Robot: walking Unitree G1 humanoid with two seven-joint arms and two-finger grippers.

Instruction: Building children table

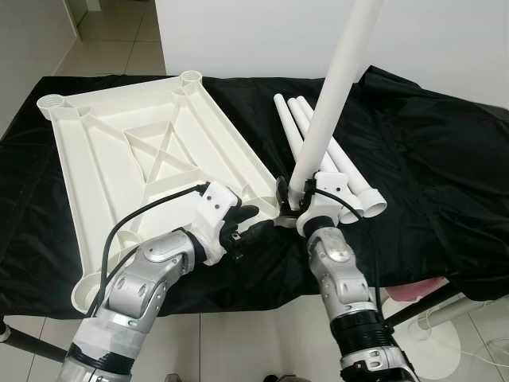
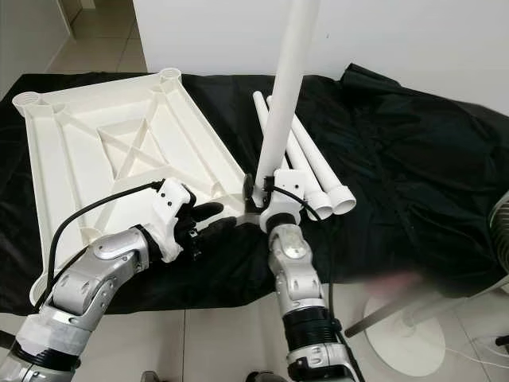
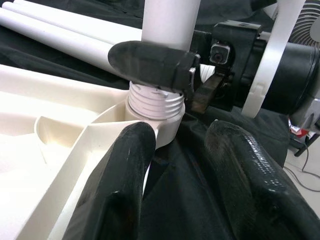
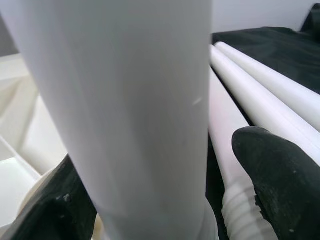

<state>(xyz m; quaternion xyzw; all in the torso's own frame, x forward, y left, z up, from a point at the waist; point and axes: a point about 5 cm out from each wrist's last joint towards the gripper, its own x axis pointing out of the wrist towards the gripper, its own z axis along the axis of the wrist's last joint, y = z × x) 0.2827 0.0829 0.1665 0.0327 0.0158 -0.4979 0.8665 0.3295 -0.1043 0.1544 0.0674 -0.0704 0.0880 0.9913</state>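
Note:
A white plastic tabletop lies upside down on a black cloth, with round sockets at its corners. My right gripper is open around a white table leg that stands upright, slightly tilted. The leg's threaded end sits in the near right corner socket, with several threads showing above the rim. My left gripper is open just in front of that corner. One of its fingers rests against the tabletop's edge below the socket. Three more legs lie side by side on the cloth.
The black cloth covers the whole work surface and hangs over its front edge. A white stand with a round base is on the tiled floor at the right. A white wall runs behind the table.

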